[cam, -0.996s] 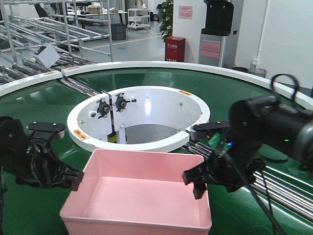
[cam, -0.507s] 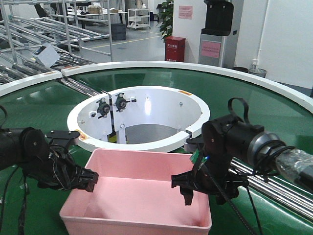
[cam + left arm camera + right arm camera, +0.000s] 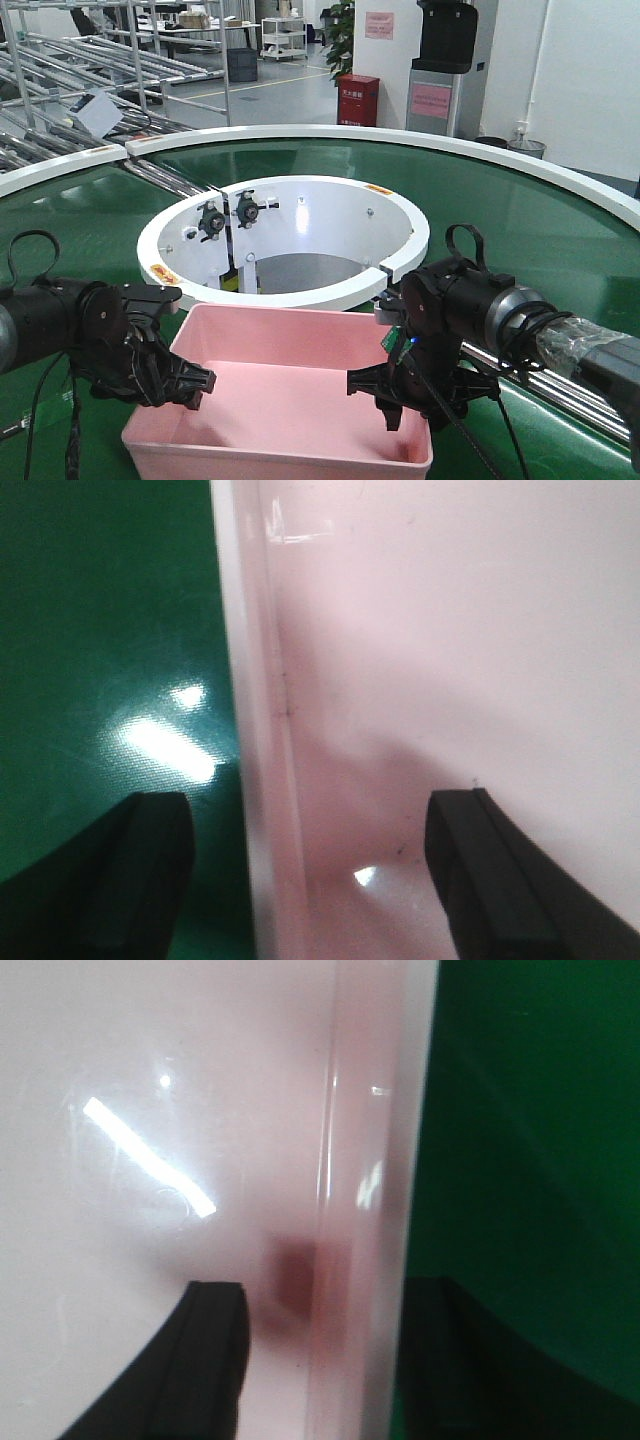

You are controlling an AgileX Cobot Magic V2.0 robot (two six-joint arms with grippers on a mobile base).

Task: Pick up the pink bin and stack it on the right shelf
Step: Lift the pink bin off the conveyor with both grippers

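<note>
The pink bin (image 3: 290,395) sits on the green belt at the near edge of the front view. My left gripper (image 3: 188,384) is open at the bin's left wall, and in the left wrist view that gripper (image 3: 305,820) has one finger over the belt and one inside the bin (image 3: 450,630). My right gripper (image 3: 398,396) is open at the right wall. The right wrist view shows it (image 3: 330,1305) straddling the rim, with the inner finger clear of the bin (image 3: 150,1110) wall and the outer finger close beside it. The right shelf is out of view.
A white ring (image 3: 285,240) around a round opening lies just behind the bin. Steel rollers (image 3: 560,385) run under my right arm. Grey pipe-and-roller racks (image 3: 90,60) stand at the back left, and a red cabinet (image 3: 358,100) stands behind the conveyor.
Both arms have swung inward and lower toward the bin. The left gripper moved right onto the left wall, the right gripper moved left and down onto the right wall. The bin has not moved.
</note>
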